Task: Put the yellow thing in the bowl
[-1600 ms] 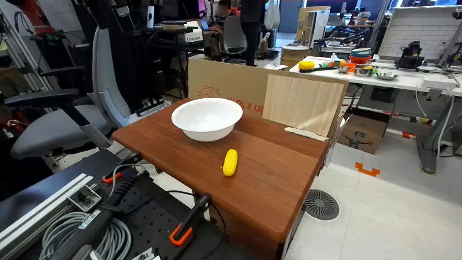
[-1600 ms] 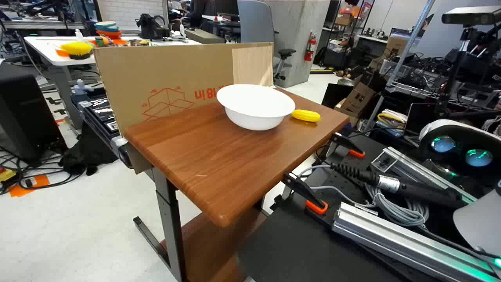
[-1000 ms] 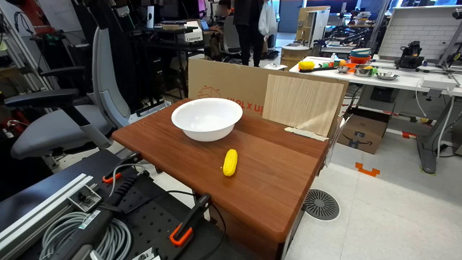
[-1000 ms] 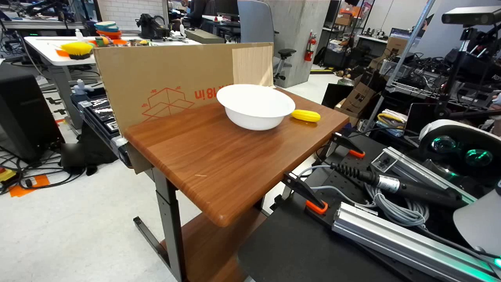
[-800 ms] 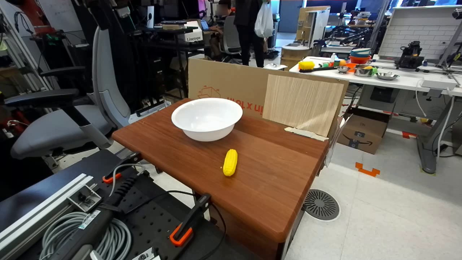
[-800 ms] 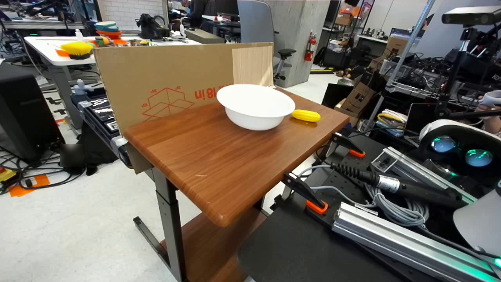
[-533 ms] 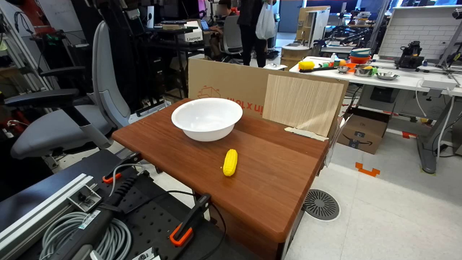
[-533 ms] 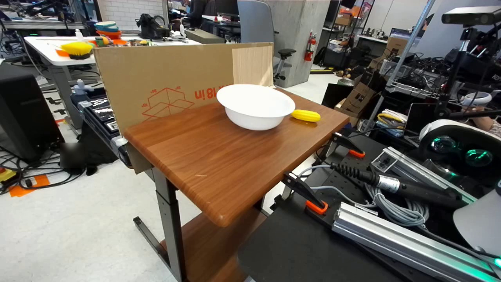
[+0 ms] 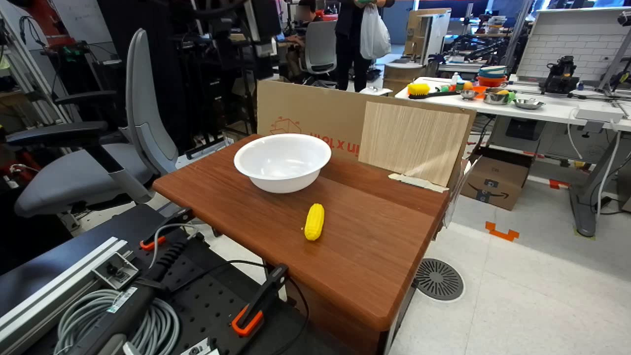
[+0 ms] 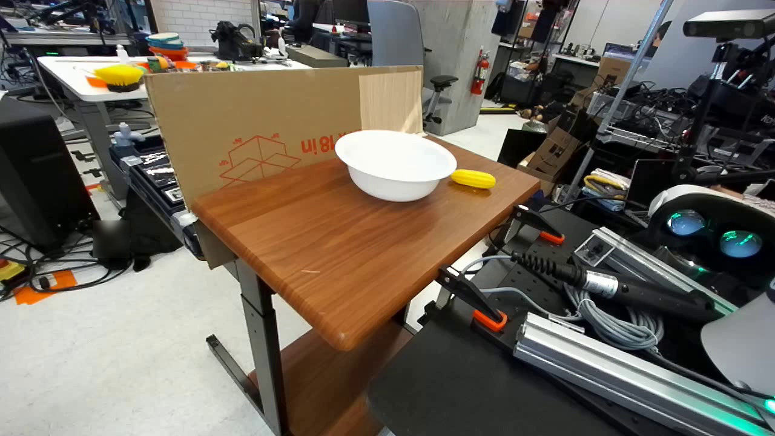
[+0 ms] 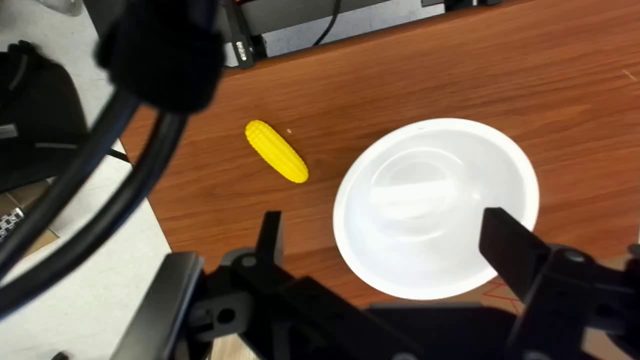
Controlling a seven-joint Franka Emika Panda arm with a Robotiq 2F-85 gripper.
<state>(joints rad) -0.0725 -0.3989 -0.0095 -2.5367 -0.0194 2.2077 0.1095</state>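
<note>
Evidently, pickup and placing both remain: the yellow corn (image 11: 276, 151) lies left of the bowl (image 11: 430, 200) in wrist view; the hand (image 11: 382, 214) gapes wide, empty.

A gray chair (image 9: 143, 103) stands near the brown table (image 9: 365, 246), an upright cardboard sheet (image 9: 315, 106) along the table's edge.

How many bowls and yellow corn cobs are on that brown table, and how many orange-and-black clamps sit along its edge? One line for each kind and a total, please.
White bowl: 1
Yellow corn cob: 1
Orange-and-black clamps: 2
Total: 4
</note>
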